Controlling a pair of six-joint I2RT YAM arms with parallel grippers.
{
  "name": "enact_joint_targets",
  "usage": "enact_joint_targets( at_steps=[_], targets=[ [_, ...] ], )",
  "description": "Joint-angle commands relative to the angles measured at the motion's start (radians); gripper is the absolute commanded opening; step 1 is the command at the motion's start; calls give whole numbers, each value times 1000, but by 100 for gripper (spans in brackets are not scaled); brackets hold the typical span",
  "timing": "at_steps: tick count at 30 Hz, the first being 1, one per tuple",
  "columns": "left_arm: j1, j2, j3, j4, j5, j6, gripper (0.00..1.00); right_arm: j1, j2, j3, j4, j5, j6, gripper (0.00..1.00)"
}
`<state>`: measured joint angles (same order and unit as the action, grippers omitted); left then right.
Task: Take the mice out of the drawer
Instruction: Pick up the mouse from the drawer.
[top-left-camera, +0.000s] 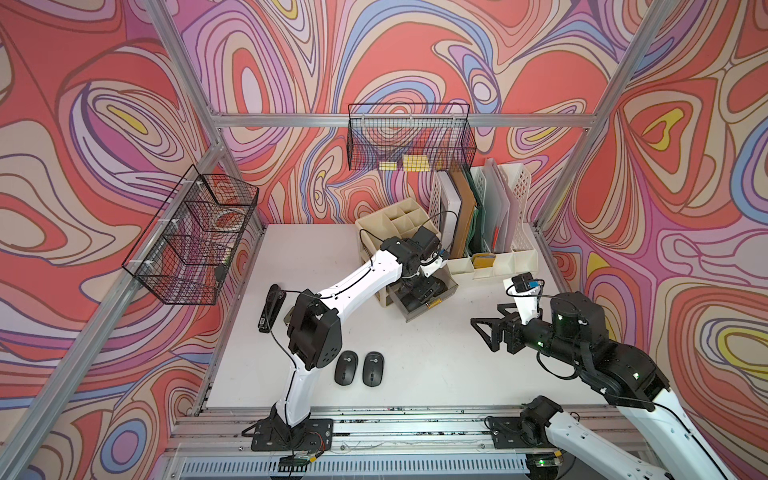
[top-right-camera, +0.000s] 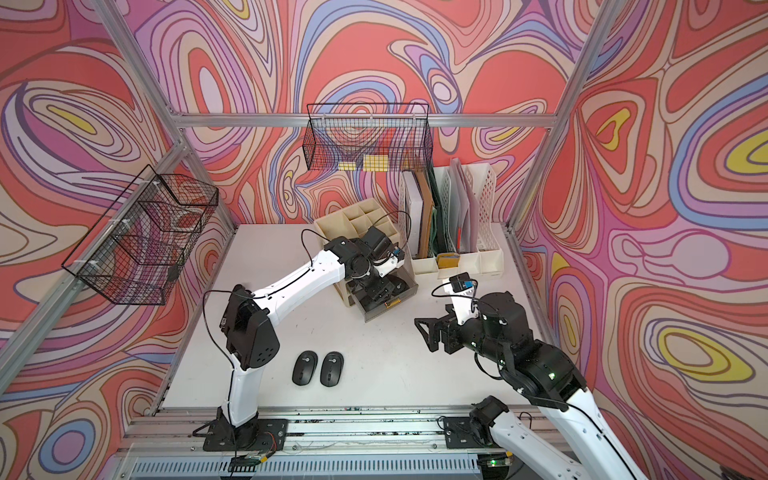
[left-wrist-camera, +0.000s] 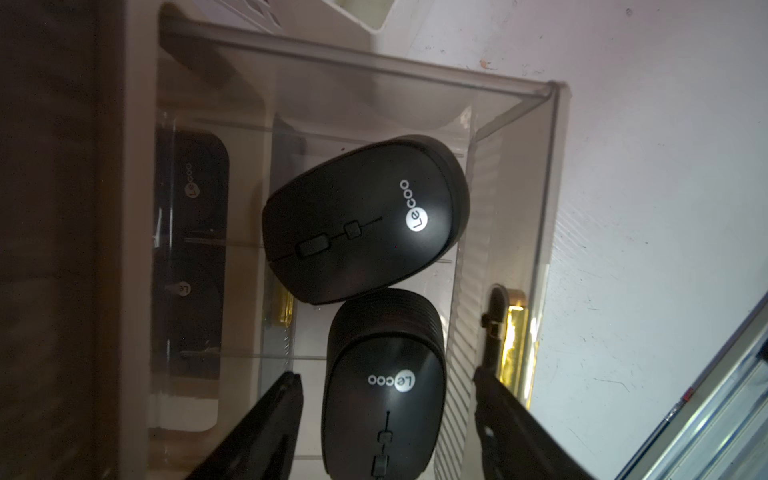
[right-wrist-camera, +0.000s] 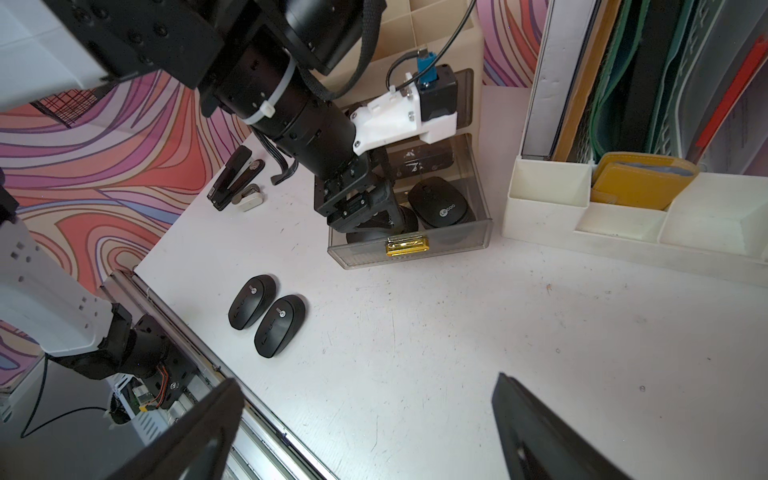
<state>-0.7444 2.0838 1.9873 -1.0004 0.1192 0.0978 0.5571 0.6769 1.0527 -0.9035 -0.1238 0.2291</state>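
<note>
Left wrist view: the left gripper (left-wrist-camera: 385, 373) is seen inside the smoky-grey translucent plastic drawer (right-wrist-camera: 365, 255), its jaws spread to either side of a black oval wireless mouse (left-wrist-camera: 386, 415). A gap shows on each side, so nothing is pinched yet. A second black mouse (left-wrist-camera: 365, 220) lies touching the first, deeper in the drawer. Further back, under the cream plastic organiser (top-left-camera: 386, 224), two dark shapes (left-wrist-camera: 191, 249) bearing the same round logo are dimly made out; they are judged to be more mice.

Two matching black mice (top-left-camera: 346, 368) lie side by side on the white tabletop (top-left-camera: 436, 365), well apart from the drawer. The right gripper (right-wrist-camera: 368, 379) hovers over bare table with its jaws wide apart and empty.

The task is judged partly done: two mice are out, and at least two, probably four, are left inside.
</note>
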Motion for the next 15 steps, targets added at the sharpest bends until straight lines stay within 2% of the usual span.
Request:
enact_joint_targets(
  at_steps=[1, 15],
  targets=[
    [4, 28, 34, -55, -20, 28, 71, 3, 4, 4, 6, 39, -1, 98],
    [19, 109, 109, -159, -3, 86, 76, 3, 2, 7, 2, 66, -2, 98]
  ],
)
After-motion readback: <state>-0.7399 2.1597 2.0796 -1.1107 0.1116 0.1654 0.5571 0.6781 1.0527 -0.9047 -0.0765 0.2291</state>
